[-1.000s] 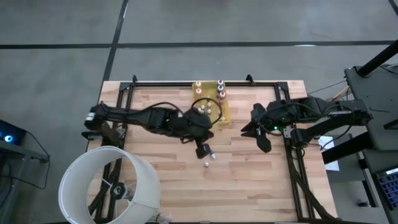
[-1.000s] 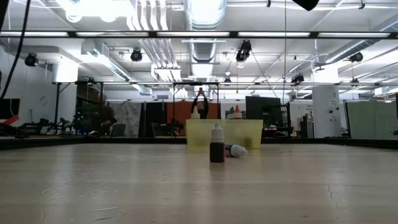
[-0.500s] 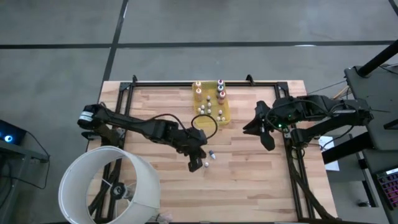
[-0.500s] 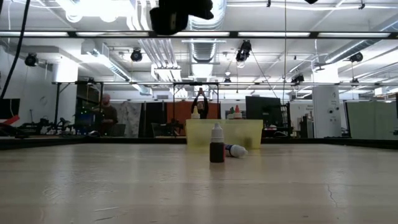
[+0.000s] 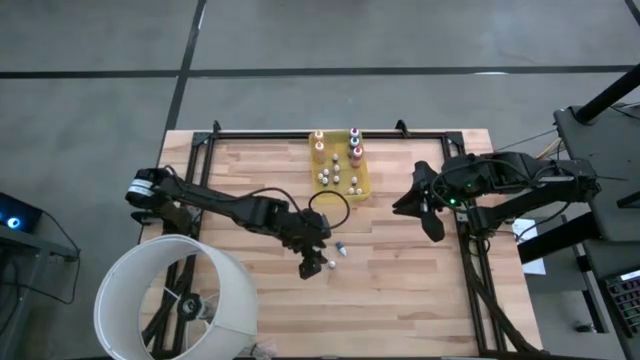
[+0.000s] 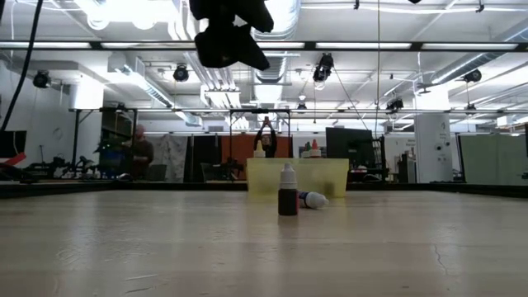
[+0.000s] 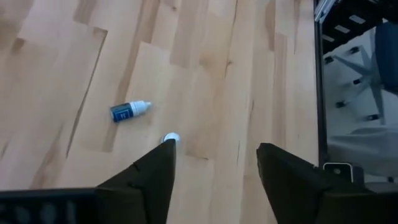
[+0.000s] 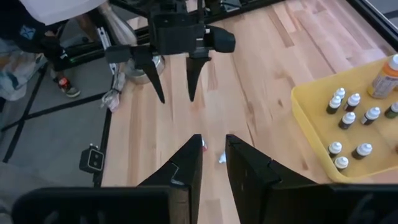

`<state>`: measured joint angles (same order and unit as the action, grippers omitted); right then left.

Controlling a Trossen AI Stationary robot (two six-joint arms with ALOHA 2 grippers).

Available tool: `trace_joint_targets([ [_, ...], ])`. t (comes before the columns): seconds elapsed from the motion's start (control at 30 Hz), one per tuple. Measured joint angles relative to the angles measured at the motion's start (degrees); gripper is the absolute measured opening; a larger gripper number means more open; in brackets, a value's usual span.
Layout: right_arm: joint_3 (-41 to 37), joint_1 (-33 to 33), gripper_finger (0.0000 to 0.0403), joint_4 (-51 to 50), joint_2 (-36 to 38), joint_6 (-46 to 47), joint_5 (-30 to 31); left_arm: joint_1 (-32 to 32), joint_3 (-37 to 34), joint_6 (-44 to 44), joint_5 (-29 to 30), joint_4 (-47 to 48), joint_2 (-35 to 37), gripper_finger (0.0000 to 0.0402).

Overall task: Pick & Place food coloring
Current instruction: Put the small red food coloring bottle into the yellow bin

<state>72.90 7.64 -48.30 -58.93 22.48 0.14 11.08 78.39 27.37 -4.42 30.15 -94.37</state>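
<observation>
The left pincer [image 5: 316, 266] is hovering released over an upright bottle [image 7: 171, 138] (another bottle [image 7: 130, 111] is lying nearby). The right pincer [image 5: 428, 213] is waiting, slightly parted.

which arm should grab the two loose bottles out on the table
Left. The left hand hangs open right over the upright bottle, with the lying bottle just beside it. The right hand waits by the table's right edge, farther from both, near the yellow tray.
</observation>
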Motion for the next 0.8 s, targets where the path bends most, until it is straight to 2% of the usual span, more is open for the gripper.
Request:
trace_joint_targets([
  [0.23,0.0,0.0,0.0063,-3.0,0.9,-0.2,0.0,-0.4,0.0,-2.8,1.5,-1.7,-1.4,0.0204],
  [0.43,0.0,0.0,0.0063,-2.9,2.6,-0.6,0.6,-0.5,2.2,-4.8,0.5,-1.7,-7.2,0.0204],
  [0.57,0.0,0.0,0.0063,-3.4,4.0,-0.4,1.6,-0.5,7.1,-7.8,0.4,3.4,-10.6,0.0204],
  [0.8,0.0,0.0,0.0063,-3.9,5.7,-0.6,3.1,-0.5,20.1,-13.3,0.4,14.8,-17.3,0.0204],
])
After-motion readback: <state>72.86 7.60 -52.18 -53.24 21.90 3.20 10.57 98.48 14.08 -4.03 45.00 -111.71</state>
